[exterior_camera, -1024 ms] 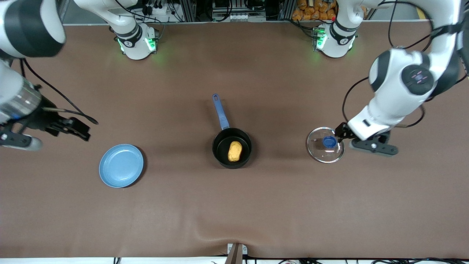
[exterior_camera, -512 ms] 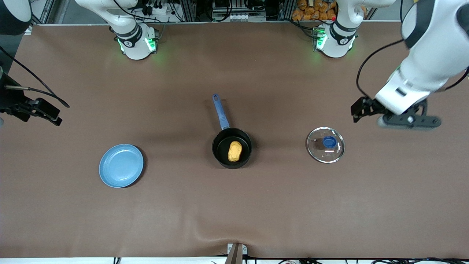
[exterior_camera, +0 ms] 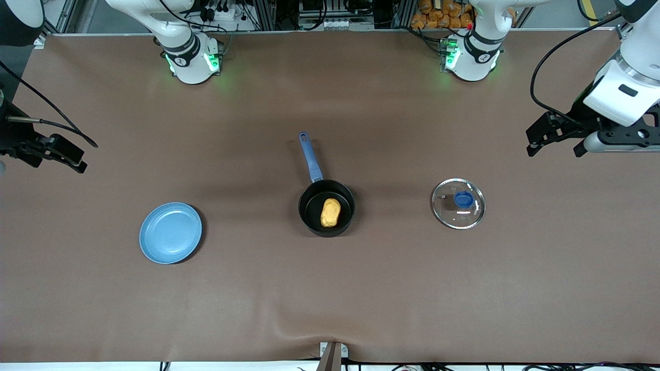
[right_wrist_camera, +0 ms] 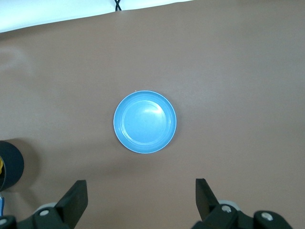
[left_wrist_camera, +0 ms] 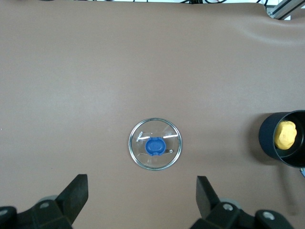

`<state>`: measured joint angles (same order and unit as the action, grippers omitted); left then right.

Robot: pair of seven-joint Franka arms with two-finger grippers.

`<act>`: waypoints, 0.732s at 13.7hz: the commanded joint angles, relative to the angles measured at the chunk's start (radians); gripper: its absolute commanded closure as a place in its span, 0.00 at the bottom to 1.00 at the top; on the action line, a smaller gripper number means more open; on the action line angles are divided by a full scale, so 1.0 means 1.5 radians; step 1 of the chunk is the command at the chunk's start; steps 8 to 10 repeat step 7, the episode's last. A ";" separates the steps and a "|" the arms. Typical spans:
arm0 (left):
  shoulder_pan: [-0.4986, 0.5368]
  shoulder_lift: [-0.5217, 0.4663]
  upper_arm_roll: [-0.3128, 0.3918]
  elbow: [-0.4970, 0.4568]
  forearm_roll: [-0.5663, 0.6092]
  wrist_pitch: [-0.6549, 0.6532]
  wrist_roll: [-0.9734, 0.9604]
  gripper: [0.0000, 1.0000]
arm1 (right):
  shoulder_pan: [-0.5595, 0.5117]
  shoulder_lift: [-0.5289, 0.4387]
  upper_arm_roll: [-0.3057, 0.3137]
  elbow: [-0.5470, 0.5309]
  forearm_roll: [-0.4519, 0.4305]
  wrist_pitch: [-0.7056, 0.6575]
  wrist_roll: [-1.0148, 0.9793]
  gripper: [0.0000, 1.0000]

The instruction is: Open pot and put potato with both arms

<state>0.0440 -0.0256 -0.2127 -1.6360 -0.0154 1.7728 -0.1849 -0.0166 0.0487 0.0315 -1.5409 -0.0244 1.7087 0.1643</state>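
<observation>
Both sets of jaws stand wide open and empty: the left gripper high above the table at the left arm's end, the right gripper above the right arm's end. The small black saucepan with a blue handle sits uncovered mid-table, holding the yellow-orange lumpy potato. Its round glass lid with a blue knob lies toward the left arm's end, and the flat light-blue plate lies bare toward the right arm's end.

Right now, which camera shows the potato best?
The front view: the potato lies fully visible inside the pot. The left wrist view catches it at the frame's edge, and the right wrist view shows only a sliver of the pot.
</observation>
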 commanded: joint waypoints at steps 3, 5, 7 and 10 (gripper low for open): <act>0.011 -0.009 -0.015 -0.005 -0.001 -0.007 -0.034 0.00 | -0.013 -0.029 0.011 -0.027 0.005 0.003 -0.010 0.00; 0.011 -0.007 -0.015 -0.005 0.001 -0.007 -0.034 0.00 | -0.013 -0.029 0.010 -0.029 0.005 0.000 -0.010 0.00; 0.010 -0.007 -0.015 -0.005 0.001 -0.007 -0.034 0.00 | -0.013 -0.029 0.010 -0.029 0.005 0.000 -0.010 0.00; 0.010 -0.007 -0.015 -0.005 0.001 -0.007 -0.034 0.00 | -0.013 -0.029 0.010 -0.029 0.005 0.000 -0.010 0.00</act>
